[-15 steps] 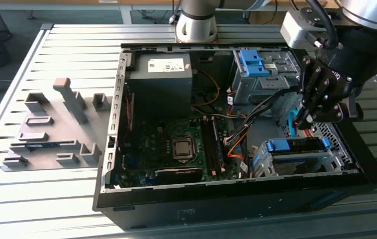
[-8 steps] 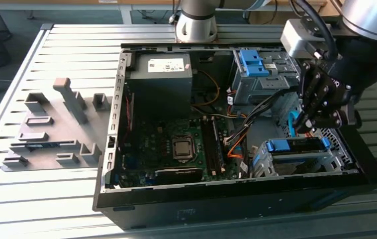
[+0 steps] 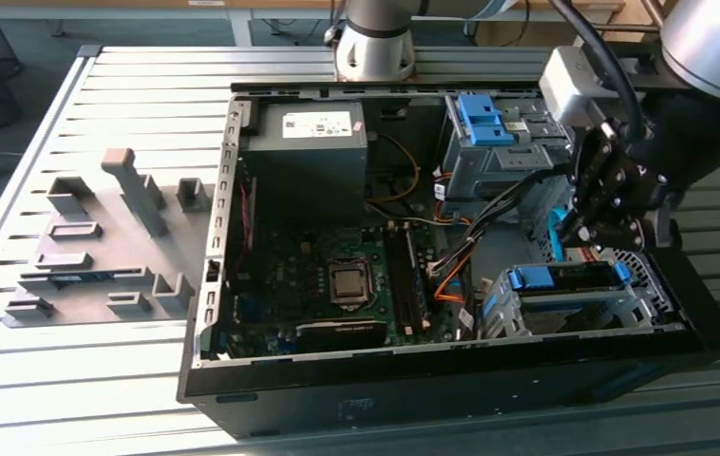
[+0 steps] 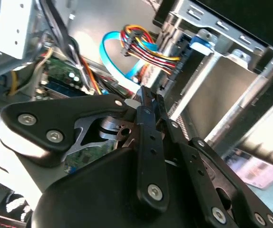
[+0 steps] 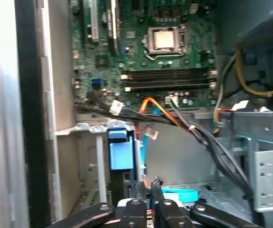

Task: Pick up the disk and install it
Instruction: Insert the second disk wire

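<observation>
disk (image 3: pixel 569 277) sits in the lower drive cage (image 3: pixel 502 309) at the corner of the open computer case (image 3: pixel 462 389), on the exterior view's right, near side. Not in the gripper

- orientation: blue bracket end faces up toward the open side of the case, and that blue edge runs across from the exterior view's left to its right. The drive body goes down into the cage from there, so the long axis looks to run into the cage. How deep it is seated I can't tell
- first wrist view: blue bracket tab (image 5: pixel 119 151) sticks out of the cage opening. Second wrist view: blue corner (image 4: pixel 200 43) at the cage mouth, silver metal beside it
- gripper (image 3: pixel 578 237) hangs just above and beside the disk, over the gap between the two drive cages, not touching it as far as I can see. In both wrist views the fingers (image 5: pixel 158 184) are drawn nearly together with something, likely the light blue cable, between them; gripper midpoint (image 4: pixel 146 97)
- light blue flat cable (image 4: pixel 110 52) loops on the case floor just beyond the fingertips, with a bundle of coloured wires (image 4: pixel 143 47) next to it
- further in: motherboard (image 3: pixel 322 275) with CPU socket (image 5: pixel 164 40), power supply (image 3: pixel 310 152) at the far end, and a second blue bracket (image 3: pixel 481 119) in the upper cage
- case lies on its side on a slatted table (image 3: pixel 30 380), grey fixture blocks (image 3: pixel 94 247) well apart on the exterior view's left
</observation>
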### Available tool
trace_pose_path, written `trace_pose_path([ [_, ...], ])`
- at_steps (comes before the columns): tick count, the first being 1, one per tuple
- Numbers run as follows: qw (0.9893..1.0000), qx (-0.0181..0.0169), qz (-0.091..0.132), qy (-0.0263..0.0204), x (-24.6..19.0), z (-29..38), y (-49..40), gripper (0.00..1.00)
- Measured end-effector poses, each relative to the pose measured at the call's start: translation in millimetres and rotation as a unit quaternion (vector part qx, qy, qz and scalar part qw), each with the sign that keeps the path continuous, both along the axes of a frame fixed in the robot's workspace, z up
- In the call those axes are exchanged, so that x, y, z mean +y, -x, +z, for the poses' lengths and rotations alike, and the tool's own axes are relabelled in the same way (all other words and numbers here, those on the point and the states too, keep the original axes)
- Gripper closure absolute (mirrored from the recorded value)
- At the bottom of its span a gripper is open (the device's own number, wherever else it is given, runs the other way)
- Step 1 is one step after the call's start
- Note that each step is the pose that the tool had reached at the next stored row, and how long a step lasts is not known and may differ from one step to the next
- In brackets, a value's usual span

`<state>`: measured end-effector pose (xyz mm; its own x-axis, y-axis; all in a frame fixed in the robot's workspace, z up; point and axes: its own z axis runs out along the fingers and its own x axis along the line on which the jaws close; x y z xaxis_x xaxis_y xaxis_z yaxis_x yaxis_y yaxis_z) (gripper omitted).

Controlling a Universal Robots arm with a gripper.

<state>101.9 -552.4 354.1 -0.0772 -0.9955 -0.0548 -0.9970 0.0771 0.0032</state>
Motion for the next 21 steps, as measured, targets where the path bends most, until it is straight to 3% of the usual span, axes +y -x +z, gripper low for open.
trace_pose_path([
  [2,1.0,0.0,0.0,-0.0049,-5.3,-1.4,0.0,0.84],
  [5,1.0,0.0,0.0,-0.006,-12.1,-3.0,0.0,0.84],
  [7,1.0,0.0,0.0,-0.0063,-14.3,-3.7,0.0,0.84],
  [11,1.0,-0.0001,0.0,-0.0077,-14.5,-3.8,0.0,0.84],
  [14,1.0,-0.0021,0.005,-0.0077,-15.4,-5.2,-0.1,0.84],
  [21,0.9999,-0.0039,0.005,-0.0081,-18.0,-12.6,-0.1,0.84],
])
